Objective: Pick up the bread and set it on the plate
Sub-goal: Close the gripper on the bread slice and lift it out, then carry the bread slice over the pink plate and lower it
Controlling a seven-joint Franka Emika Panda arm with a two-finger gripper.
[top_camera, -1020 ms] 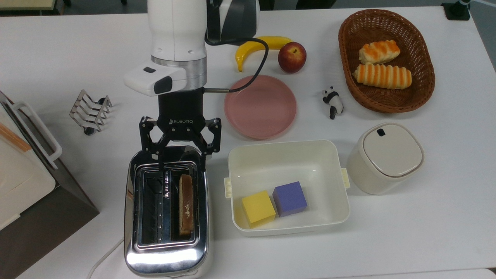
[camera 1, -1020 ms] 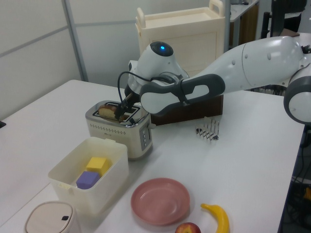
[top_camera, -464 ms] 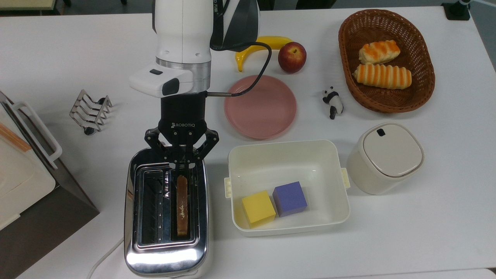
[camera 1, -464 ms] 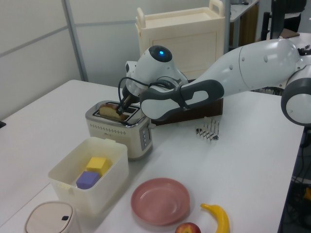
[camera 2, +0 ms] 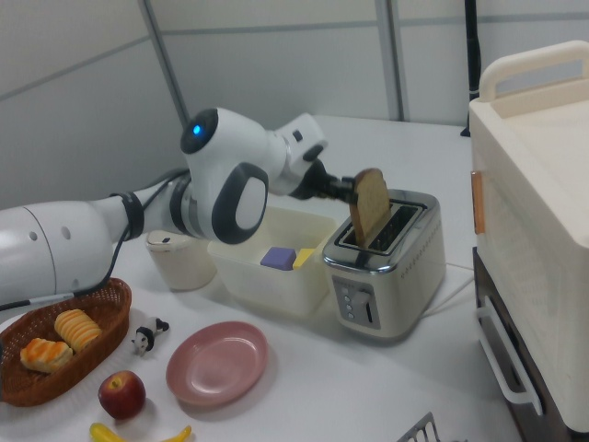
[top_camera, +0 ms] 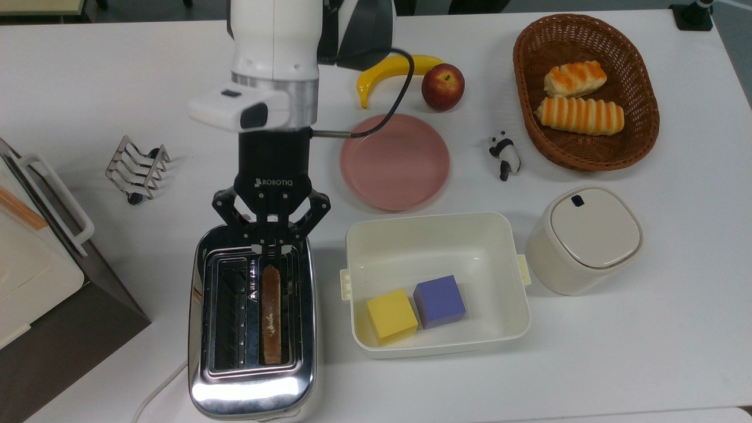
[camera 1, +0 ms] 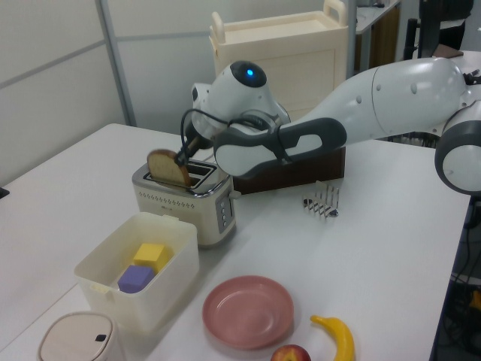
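While the tool point(top_camera: 271, 249) pinches the bread point(camera 1: 168, 167) by its far edge, half-raised from the toaster point(top_camera: 252, 329), a straight lift should clear the slot before carrying it toward the plate point(top_camera: 395, 162) on the bench point(top_camera: 646, 352).

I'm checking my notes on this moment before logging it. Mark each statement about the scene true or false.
1. The gripper is shut on the bread. True.
2. The bread lies on the plate. False: it stands upright, partly out of the toaster slot.
3. The tub holds a yellow block and a purple block. True.
4. The apple sits in the basket. False: it rests on the table beside the banana.
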